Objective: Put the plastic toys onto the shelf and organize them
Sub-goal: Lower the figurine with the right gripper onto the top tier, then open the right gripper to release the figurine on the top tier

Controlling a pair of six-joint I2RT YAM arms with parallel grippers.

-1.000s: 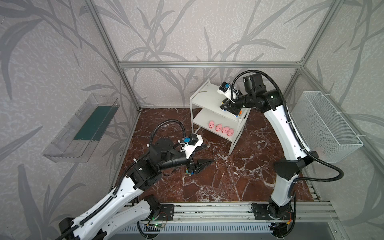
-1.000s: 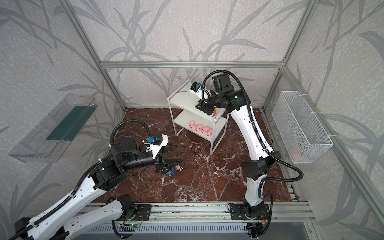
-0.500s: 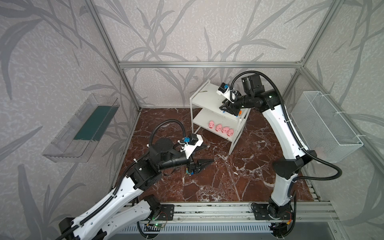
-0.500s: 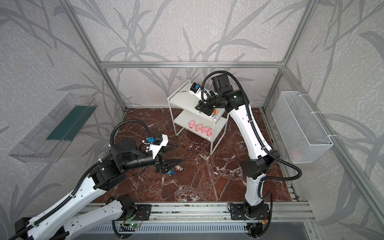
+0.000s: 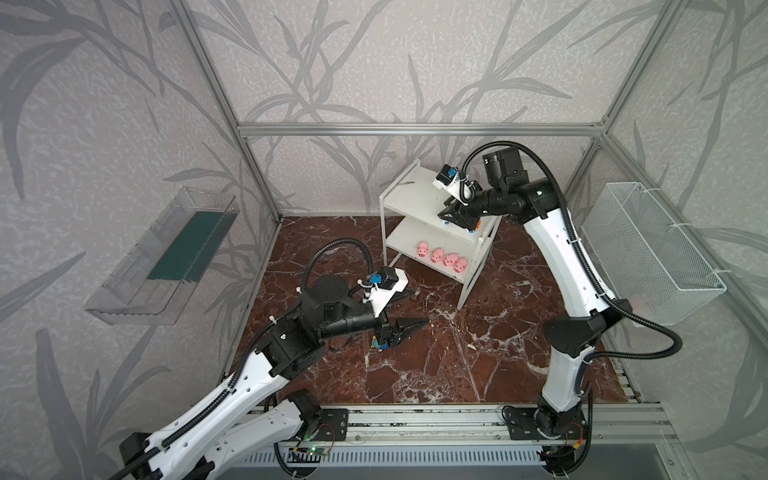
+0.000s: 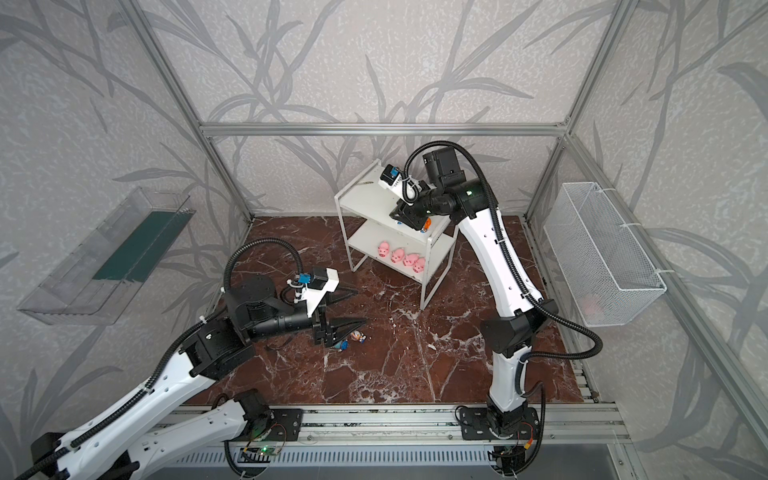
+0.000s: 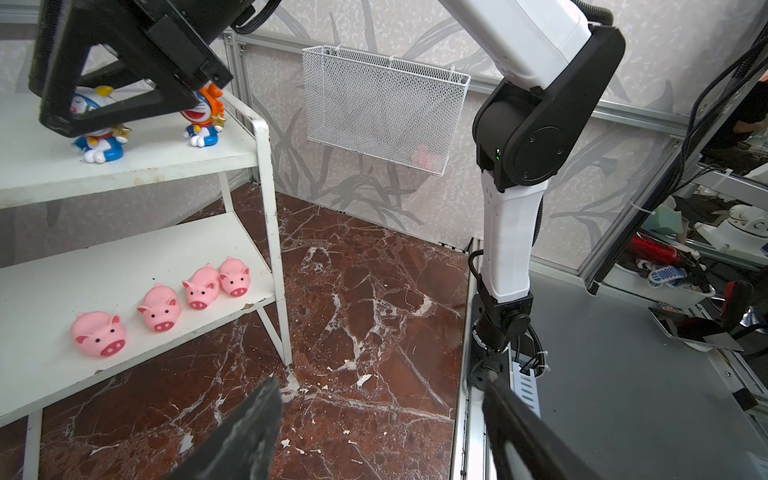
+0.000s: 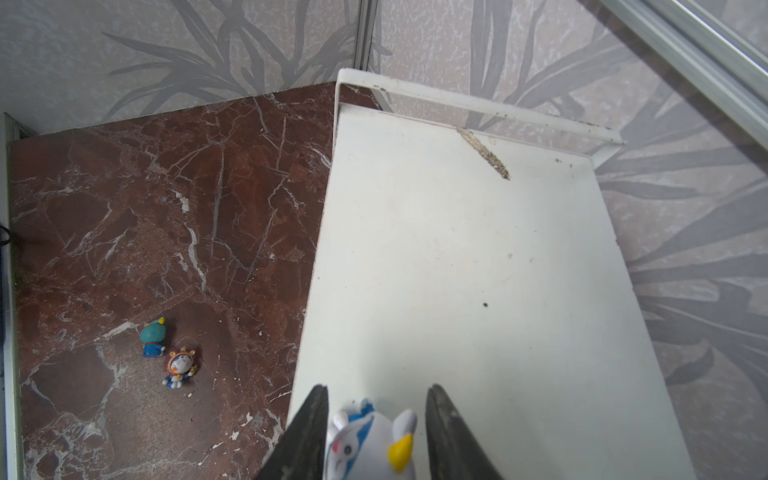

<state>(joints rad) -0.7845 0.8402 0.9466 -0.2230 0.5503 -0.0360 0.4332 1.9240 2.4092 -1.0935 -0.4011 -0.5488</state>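
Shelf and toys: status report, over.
Left gripper open, empty. Right gripper open, astride white-gold figurine on shelf top. Four pigs on lower board. Teal figurine and brown figurine on floor, nothing blocking.

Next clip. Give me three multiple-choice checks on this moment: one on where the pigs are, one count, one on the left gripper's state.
1. Where are the pigs?
A) upper board
B) wire basket
C) lower board

2. How many figurines are on the floor?
A) two
B) none
C) four

3. The left gripper is:
A) shut on a pig
B) open and empty
C) shut on a figurine

Key:
1 C: all four stand in a row on the lower board in the left wrist view.
2 A: only the teal figurine and the brown figurine are there.
3 B: its fingers stand wide apart with nothing between them.
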